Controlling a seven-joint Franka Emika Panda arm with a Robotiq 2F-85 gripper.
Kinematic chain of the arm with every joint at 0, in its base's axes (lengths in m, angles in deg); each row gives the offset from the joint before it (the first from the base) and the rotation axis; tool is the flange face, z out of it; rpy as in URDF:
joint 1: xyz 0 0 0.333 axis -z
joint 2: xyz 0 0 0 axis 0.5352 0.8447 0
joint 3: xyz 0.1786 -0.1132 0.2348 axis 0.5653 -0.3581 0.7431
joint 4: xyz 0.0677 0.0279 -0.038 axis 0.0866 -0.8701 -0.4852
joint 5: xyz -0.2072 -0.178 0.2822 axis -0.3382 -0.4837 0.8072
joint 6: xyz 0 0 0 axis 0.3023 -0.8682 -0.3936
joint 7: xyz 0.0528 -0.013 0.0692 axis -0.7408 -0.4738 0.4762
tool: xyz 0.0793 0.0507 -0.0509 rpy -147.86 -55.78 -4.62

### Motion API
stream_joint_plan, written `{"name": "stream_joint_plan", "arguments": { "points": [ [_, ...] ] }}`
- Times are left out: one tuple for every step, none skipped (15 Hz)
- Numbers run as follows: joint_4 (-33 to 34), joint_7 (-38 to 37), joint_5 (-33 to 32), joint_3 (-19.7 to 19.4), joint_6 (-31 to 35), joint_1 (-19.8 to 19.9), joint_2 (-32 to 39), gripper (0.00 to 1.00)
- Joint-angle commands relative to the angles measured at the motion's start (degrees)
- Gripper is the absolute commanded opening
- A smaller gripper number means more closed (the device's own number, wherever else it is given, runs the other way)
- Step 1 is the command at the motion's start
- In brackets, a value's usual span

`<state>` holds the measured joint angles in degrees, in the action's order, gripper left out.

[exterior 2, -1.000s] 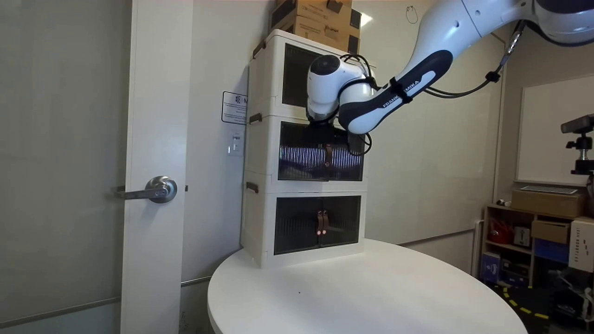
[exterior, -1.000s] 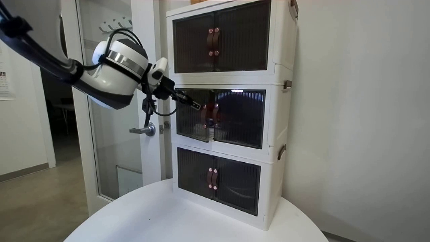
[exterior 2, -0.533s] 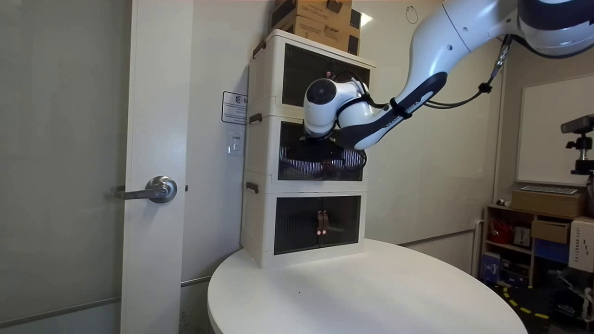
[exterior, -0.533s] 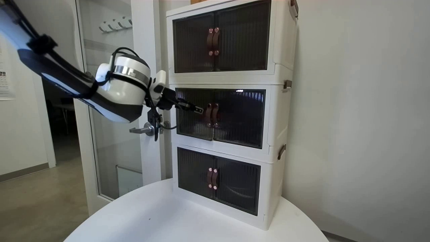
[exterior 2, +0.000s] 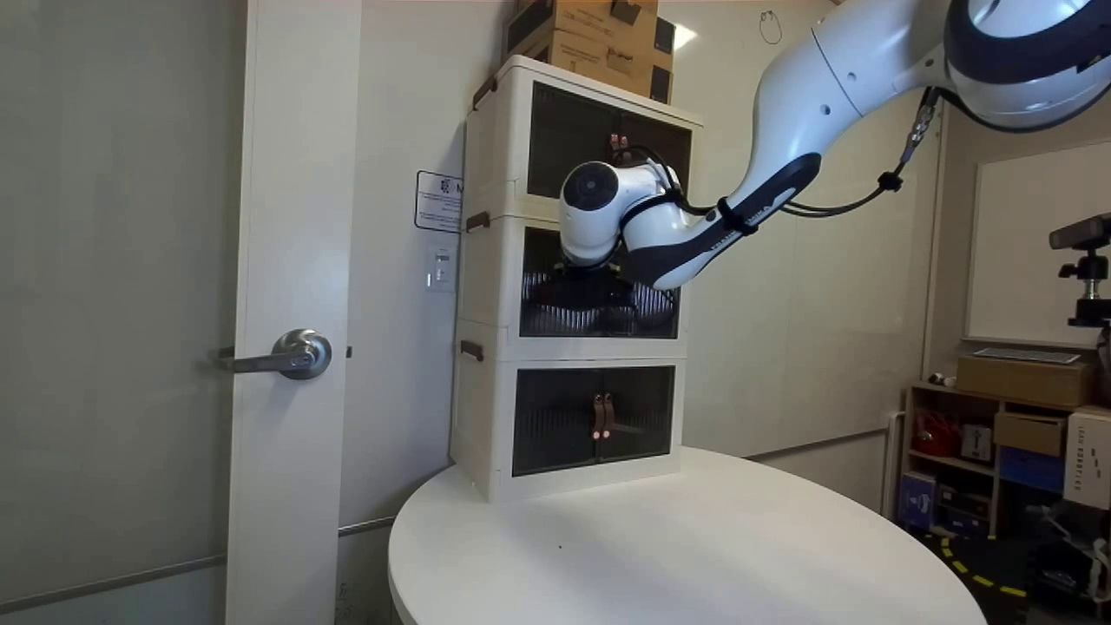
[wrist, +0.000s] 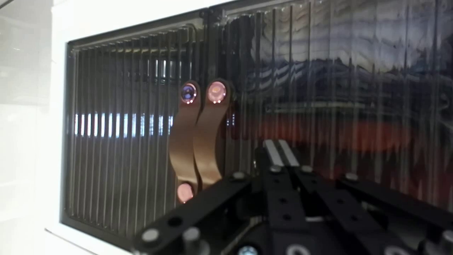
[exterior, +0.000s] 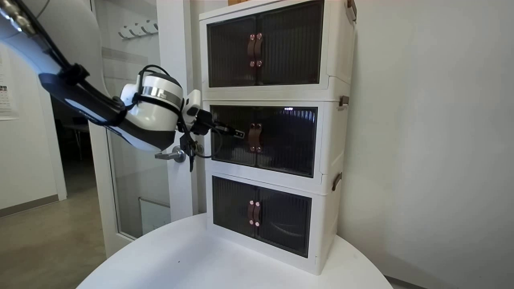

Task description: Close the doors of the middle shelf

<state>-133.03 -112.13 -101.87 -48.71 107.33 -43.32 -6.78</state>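
Note:
The middle shelf (exterior: 329,140) has two dark ribbed doors. In an exterior view both the left door (exterior: 229,150) and the right door (exterior: 289,144) lie flush with the frame, with their brown strap handles (exterior: 255,137) side by side. In the wrist view the handles (wrist: 208,141) also sit close together, with only a thin seam between the doors. My gripper (exterior: 240,134) is shut and empty, its tips at the left door's face beside the handles; contact cannot be told. It also shows in the wrist view (wrist: 277,145). In an exterior view (exterior 2: 581,291) its fingertips are hidden.
The top shelf (exterior: 265,92) and bottom shelf (exterior: 257,241) have shut doors. The stack stands on a round white table (exterior 2: 677,538) by a wall. Cardboard boxes (exterior 2: 599,52) sit on top. A glass door with a lever handle (exterior: 172,154) stands beside the arm.
The left door, ajar a second ago with a gap at the middle, has swung inward until flush with the right door. My gripper has moved down slightly and toward the shelf, staying shut.

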Motion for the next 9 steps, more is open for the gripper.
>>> {"name": "stream_joint_plan", "arguments": {
  "points": [
    [1.67, 12.0, 9.52, 3.06, 1.73, 3.82, -0.46, 0.26],
    [-2.31, 15.73, 12.01, 4.54, 1.87, 5.13, -2.9, 0.27],
    [-4.0, 20.12, 15.54, 5.18, 3.23, 6.45, -4.83, 0.32],
    [-5.31, 24.43, 19.36, 5.84, 3.69, 7.73, -6.13, 0.41],
    [-7.48, 28.81, 21.86, 9.28, 3.71, 11.36, -8.4, 0.47],
    [-8.89, 33.16, 25.07, 11.45, 3.85, 13.83, -9.91, 0.54],
    [-10.96, 37.62, 28.53, 14.67, 5.15, 17.23, -11.94, 0.62],
    [-12.65, 42.01, 31.93, 18.04, 4.84, 20.67, -13.73, 0.69],
    [-14.44, 46.45, 35.8, 21.21, 6.18, 24.48, -15.76, 0.78]
  ]
}}
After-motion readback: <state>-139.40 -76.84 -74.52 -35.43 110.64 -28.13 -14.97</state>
